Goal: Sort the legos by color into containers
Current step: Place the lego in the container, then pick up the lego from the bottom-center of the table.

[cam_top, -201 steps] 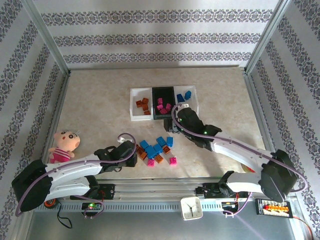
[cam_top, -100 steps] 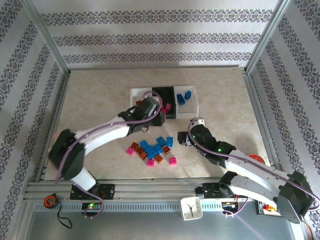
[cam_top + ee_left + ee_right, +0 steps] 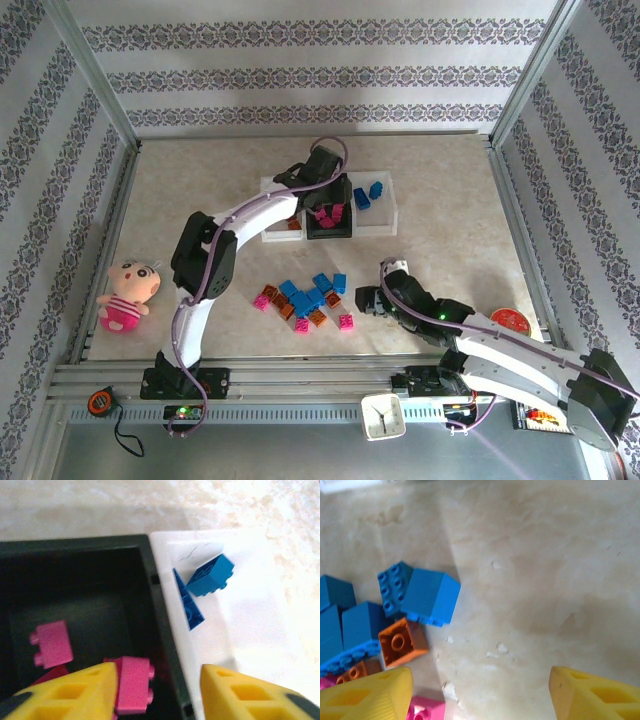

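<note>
The containers stand in a row: a white bin (image 3: 272,228) with orange legos, the black middle bin (image 3: 328,228) with pink ones, and a white bin (image 3: 385,215) with blue ones (image 3: 210,575). My left gripper (image 3: 328,196) (image 3: 160,695) hangs open over the black bin's right wall. A pink lego (image 3: 132,682) lies loose in the bin against the left finger (image 3: 75,692). Loose blue, orange and pink legos (image 3: 305,300) lie mid-table. My right gripper (image 3: 372,298) (image 3: 480,695) stands open just right of that pile, with bare table between its fingers. Nearest it are a blue lego (image 3: 430,597) and an orange one (image 3: 402,642).
A pink plush doll (image 3: 128,292) lies at the left side of the table. A small white clock (image 3: 381,415) and an orange tape measure (image 3: 100,402) rest on the front rail. A red disc (image 3: 510,320) lies near the right arm.
My left arm swung from the pile up to the black bin and its jaws opened, letting go of a pink lego. My right arm drew back from the bins to beside the pile.
</note>
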### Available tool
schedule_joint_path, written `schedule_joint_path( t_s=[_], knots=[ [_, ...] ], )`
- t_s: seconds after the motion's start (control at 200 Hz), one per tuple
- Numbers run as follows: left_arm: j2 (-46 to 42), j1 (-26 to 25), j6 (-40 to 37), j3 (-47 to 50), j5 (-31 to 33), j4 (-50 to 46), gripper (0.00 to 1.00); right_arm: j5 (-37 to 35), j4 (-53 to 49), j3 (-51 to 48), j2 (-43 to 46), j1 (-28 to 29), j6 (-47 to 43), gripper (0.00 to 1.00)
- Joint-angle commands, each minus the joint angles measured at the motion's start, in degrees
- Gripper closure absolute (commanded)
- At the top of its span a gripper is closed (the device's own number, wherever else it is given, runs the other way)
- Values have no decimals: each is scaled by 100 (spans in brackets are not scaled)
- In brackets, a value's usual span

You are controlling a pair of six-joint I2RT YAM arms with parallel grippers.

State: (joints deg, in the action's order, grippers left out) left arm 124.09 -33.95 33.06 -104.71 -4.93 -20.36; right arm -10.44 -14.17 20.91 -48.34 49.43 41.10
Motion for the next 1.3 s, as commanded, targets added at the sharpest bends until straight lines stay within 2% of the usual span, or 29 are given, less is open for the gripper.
schedule_joint_path(
  t_s=[0.0, 0.155, 0.315, 0.44, 0.595, 0.81, 1.059, 1.189, 1.294],
  knots=[
    [150, 106, -80, -458, -105, -562, 45, 143, -31, -232, 74, 246, 407, 28],
    [-377, 108, -1, -148, -343, -291, 30, 2, 96, -301, -89, 710, 722, 27],
    [-1716, 39, 158, 1509, -533, 741, 16, -162, 262, -172, -524, 1185, 861, 27],
    [-2874, -5, 360, 3065, -558, 1426, 0, -327, 318, 106, -1030, 1504, 821, 27],
    [-4344, -67, 631, 4802, -486, 1984, 0, -547, 402, 446, -1614, 1753, 698, 27],
    [-6177, -120, 891, 6476, -37, 1820, 0, -766, 307, 858, -2399, 1858, 531, 32],
    [-7635, -120, 1208, 7569, 321, 1303, 0, -741, 102, 1100, -3040, 1930, 618, 51],
    [-8099, -128, 1306, 7925, 395, 1078, 0, -741, 41, 1074, -2902, 1938, 578, 67],
    [-8351, -120, 1344, 8090, 399, 902, 0, -783, -86, 1069, -2552, 1919, 439, 75]
  ],
)
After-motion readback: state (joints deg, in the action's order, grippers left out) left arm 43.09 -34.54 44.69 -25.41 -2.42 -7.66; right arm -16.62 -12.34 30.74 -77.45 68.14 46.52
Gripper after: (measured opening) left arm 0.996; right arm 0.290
